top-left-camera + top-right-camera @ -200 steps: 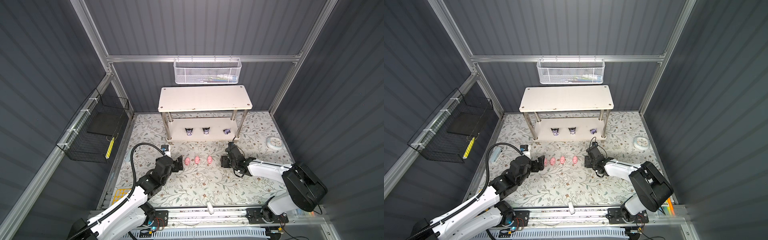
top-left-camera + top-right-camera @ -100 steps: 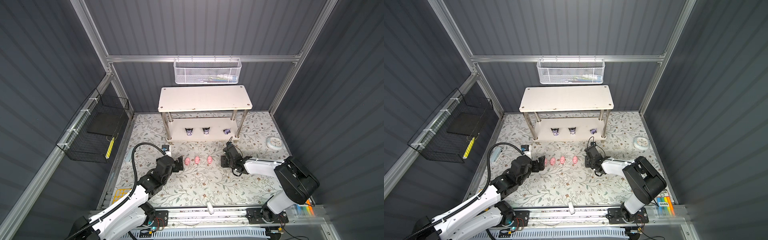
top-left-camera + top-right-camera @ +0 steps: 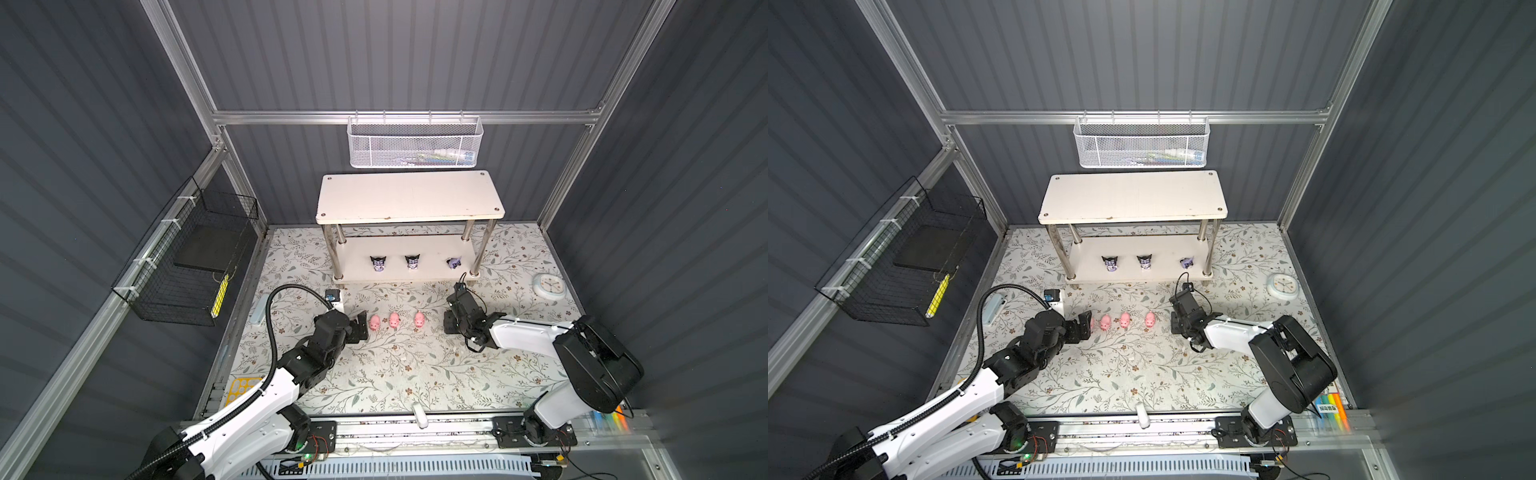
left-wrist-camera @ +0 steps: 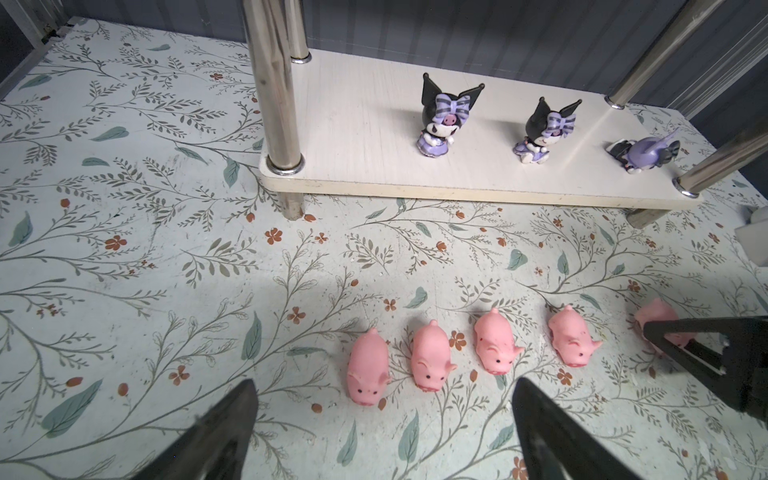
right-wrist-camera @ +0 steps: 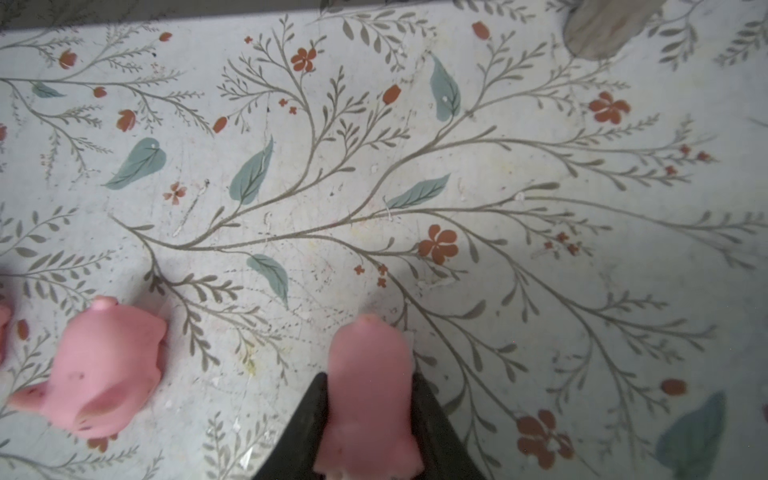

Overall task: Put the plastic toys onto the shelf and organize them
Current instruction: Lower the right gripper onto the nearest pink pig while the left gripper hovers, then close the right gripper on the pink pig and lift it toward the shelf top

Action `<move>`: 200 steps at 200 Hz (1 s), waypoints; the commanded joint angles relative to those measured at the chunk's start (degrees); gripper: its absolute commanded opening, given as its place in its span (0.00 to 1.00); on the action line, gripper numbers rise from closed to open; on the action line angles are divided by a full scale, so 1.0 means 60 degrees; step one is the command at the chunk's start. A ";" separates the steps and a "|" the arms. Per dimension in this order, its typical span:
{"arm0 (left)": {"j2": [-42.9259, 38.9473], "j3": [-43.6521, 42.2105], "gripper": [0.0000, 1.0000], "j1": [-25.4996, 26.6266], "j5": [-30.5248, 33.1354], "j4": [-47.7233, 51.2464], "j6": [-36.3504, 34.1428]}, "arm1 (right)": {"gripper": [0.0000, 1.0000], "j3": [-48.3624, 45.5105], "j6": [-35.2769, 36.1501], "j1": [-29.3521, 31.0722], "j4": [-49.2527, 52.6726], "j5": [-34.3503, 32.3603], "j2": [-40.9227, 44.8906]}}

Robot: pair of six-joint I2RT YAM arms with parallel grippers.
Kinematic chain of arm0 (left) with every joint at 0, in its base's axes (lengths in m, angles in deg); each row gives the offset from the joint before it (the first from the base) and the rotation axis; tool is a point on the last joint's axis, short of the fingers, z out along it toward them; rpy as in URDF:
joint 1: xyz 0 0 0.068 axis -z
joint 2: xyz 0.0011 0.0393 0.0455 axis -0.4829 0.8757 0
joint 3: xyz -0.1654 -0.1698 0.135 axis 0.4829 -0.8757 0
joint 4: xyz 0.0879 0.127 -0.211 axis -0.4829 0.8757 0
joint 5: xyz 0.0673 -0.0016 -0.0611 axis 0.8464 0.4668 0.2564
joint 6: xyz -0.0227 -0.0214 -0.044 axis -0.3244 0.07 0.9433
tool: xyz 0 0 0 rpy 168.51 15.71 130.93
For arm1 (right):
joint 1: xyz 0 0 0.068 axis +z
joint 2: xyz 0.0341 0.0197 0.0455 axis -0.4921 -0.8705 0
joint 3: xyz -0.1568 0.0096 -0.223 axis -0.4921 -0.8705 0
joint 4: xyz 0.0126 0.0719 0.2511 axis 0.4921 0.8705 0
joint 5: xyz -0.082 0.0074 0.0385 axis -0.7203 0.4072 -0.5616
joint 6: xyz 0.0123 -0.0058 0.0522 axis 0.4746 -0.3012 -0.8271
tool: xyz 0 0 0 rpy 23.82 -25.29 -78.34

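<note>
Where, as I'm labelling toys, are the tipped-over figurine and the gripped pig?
tipped-over figurine (image 4: 646, 153), left wrist view, on its purple body.
gripped pig (image 5: 370, 386), right wrist view, on its back.

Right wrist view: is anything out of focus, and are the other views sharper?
Right wrist view: the pig between the right end effector's fingers is soft, the mat beyond sharp. Left wrist view: pigs and shelf crisp. Both top views: evenly lit, toys tiny.
</note>
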 commanded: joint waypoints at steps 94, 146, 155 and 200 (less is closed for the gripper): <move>-0.0006 -0.0205 0.95 0.0034 0.0045 -0.0367 -0.0137 | 0.31 0.2842 0.0545 0.0000 0.6848 0.1025 0.4427; -0.0140 -0.0308 0.95 0.0036 -0.0032 -0.0534 -0.0175 | 0.33 0.6192 0.0784 0.0000 0.9833 0.1309 0.4483; -0.0186 -0.0315 0.95 0.0039 -0.0050 -0.0531 -0.0159 | 0.33 0.6626 0.0861 0.0000 1.0138 0.1236 0.4359; -0.0232 -0.0374 0.95 0.0030 -0.0372 -0.0537 -0.0042 | 0.33 0.9099 0.1423 0.0002 1.1120 0.0460 0.3287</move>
